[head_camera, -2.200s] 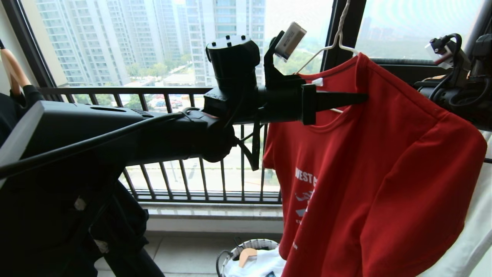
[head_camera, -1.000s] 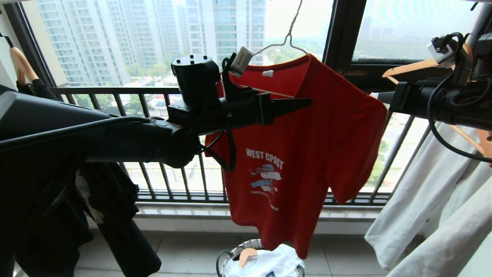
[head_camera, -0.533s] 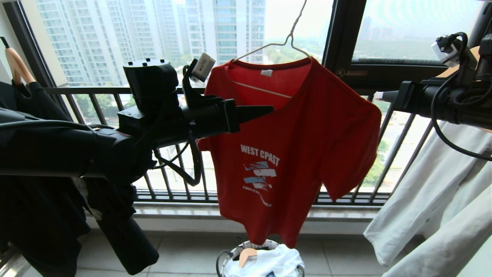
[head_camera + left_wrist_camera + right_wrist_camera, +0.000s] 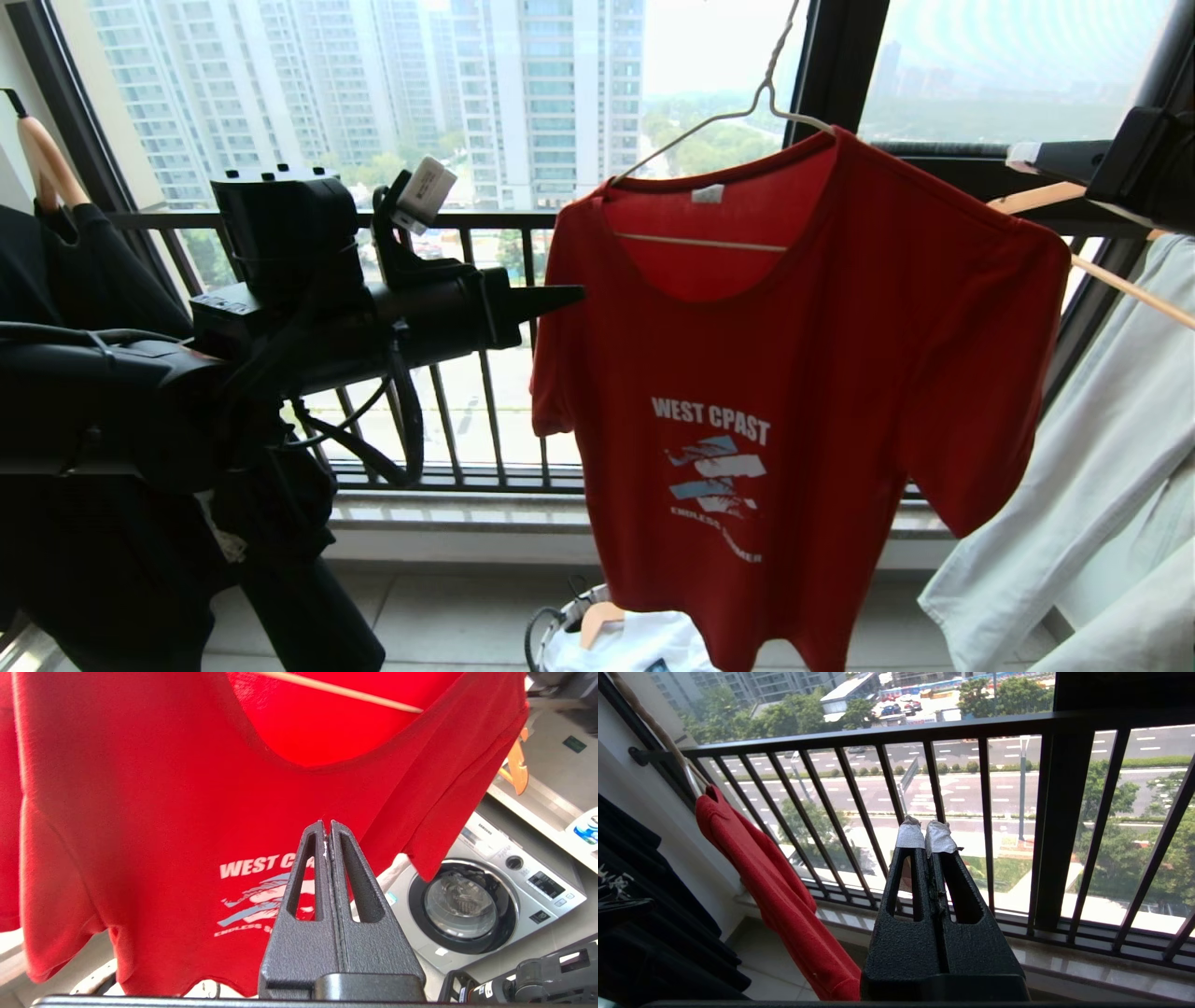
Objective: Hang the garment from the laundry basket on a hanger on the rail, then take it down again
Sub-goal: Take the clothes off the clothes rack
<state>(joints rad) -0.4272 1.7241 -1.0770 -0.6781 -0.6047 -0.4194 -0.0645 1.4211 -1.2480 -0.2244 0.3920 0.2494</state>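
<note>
Nearest, on the left: left tool [image 4: 569, 297] clenched on nothing, tips level and aimed right, just beside the left sleeve of the red T-shirt [image 4: 794, 373] but apart from it. On the right edge: right tool [image 4: 927, 835], taped tips pressed together and empty, aimed out at the balcony railing [image 4: 485, 411], well clear of the cloth. Low in the middle, on the floor: laundry basket [image 4: 546, 630] holding white cloth and a wooden hanger, partly hidden by the shirt hem. Farther back: shirt draped on the white wire hanger [image 4: 738, 117], chest print facing the robot, long axis vertical from collar down to hem, shoulders sloping down to the left; hook running up out of view, so the rail itself unseen. Black clothes hanging at far left, pale trousers [image 4: 1074, 485] at far right. Judged: hanging half apparently done, take-down not begun. Next move likely calls for reopening a tool, reaching up to the hanger neck, gripping it and lifting the hook clear.
</note>
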